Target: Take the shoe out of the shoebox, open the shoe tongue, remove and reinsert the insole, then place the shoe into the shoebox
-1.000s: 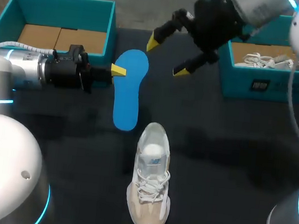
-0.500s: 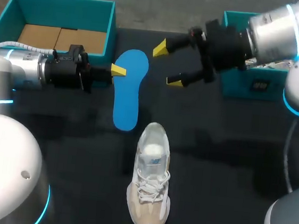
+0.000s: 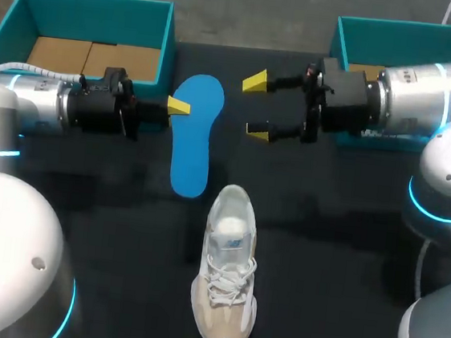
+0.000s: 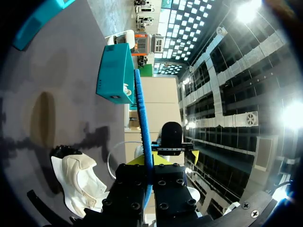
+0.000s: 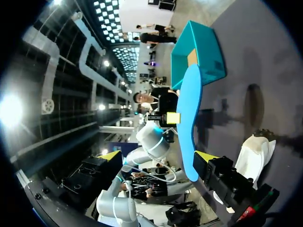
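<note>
Item log, bench w/ two arms, dark table [image 3: 324,228]. L gripper [image 3: 177,106]: jaws clamped on the blue insole [image 3: 194,133], gripping its edge near the wide end; the rest of the insole runs out past the tips and down toward the shoe. L wrist view: insole [image 4: 143,137] seen edge-on, a thin blue strip running straight out from between the L gripper [image 4: 147,163] fingers. R gripper [image 3: 256,105]: jaws wide apart, nothing between them, tips pointing at the insole from the opposite side, near it but not touching. R wrist view: insole [image 5: 189,118] ahead of the R gripper [image 5: 157,157], broad face on, w/ the L arm's yellow tip on it. Shoe [image 3: 227,270]: white/beige lace-up, resting on the table, well below both sets of jaws and roughly midway between them; the insole is held in the air well above it, not touching. Also shows beside and under the fingers in L wrist view [image 4: 78,182] and R wrist view [image 5: 253,156]. Teal shoebox A [image 3: 97,6]: open, brown card floor, behind the L gripper's arm. Teal shoebox B [image 3: 410,28]: open, behind the R gripper's arm, contents mostly hidden by the arm.
</note>
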Available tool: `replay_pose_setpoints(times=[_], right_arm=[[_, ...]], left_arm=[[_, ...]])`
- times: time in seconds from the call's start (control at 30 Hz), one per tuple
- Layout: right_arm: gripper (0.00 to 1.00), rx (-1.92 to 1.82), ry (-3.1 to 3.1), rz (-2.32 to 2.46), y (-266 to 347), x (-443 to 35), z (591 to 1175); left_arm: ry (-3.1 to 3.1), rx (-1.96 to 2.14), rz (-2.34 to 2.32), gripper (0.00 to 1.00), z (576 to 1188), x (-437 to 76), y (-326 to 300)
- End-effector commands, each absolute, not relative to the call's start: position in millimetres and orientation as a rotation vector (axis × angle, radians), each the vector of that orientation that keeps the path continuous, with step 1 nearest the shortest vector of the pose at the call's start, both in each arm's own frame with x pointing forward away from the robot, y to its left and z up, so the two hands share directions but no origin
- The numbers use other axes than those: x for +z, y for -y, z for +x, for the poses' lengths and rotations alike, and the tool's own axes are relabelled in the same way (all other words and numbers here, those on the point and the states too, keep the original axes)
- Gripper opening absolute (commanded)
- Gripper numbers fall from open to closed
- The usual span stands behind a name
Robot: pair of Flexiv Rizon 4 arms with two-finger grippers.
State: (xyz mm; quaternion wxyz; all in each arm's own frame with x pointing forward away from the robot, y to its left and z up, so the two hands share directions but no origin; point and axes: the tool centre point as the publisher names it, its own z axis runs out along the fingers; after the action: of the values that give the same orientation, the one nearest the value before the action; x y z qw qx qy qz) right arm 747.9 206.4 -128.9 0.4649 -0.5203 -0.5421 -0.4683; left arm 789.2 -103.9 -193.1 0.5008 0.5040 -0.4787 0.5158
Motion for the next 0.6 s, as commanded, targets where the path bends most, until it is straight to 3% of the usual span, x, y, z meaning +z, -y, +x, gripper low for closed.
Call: replay_pose_setpoints(times=[0.03, 0.3, 0.6], right_arm=[[1.00, -1.150, 1.327, -1.277, -209.8, -131.4, 749.4], [1.00, -1.155, 1.285, -1.299, -209.4, -135.1, 748.5], [1.00, -1.155, 1.285, -1.299, -209.4, -135.1, 748.5]], left_arm=[[1.159, 1.244, 1.219, 0.00, 789.2, -192.9, 104.0], [1.159, 1.244, 1.219, 0.00, 789.2, -192.9, 104.0], [1.427, 1.605, 0.940, 0.00, 807.0, -162.2, 89.5]])
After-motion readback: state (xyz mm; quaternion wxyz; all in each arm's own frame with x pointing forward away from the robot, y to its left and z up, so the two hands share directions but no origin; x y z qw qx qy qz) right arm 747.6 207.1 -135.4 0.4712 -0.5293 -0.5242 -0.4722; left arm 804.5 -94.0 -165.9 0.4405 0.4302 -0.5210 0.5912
